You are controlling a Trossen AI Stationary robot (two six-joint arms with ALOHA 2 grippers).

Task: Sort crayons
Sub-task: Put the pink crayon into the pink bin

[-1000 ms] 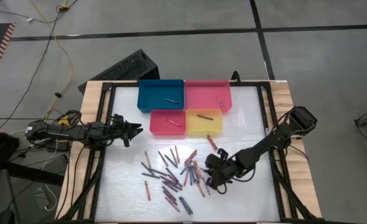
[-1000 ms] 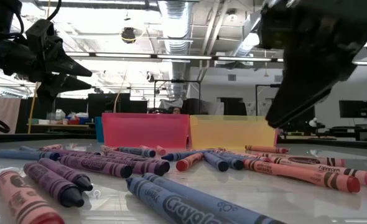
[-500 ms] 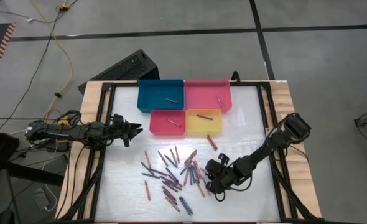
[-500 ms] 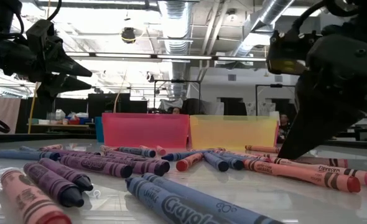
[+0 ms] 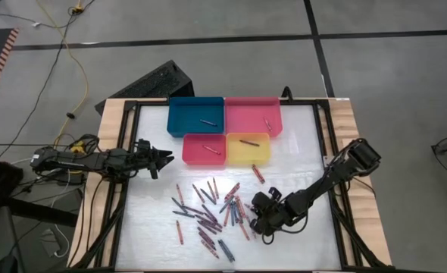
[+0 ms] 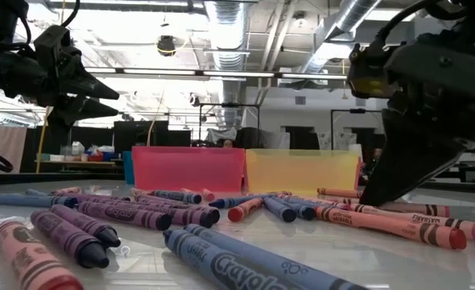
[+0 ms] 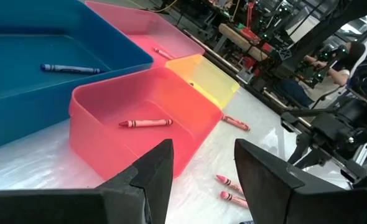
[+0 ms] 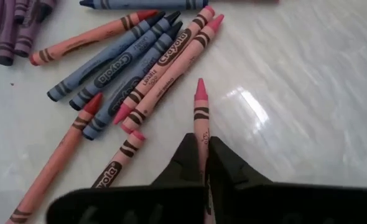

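A pink crayon (image 8: 200, 118) is lying on the white table (image 5: 299, 144) at the right edge of the loose crayons (image 5: 208, 216), below the four trays (image 5: 223, 129). The right gripper (image 8: 205, 163) is pinching it, fingers fully closed on its shaft. The left gripper (image 5: 169, 158) is hovering beside the red tray (image 7: 140, 124), fingers partly open and holding nothing.

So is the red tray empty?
No. One crayon lies inside the red tray, as the left wrist view shows.
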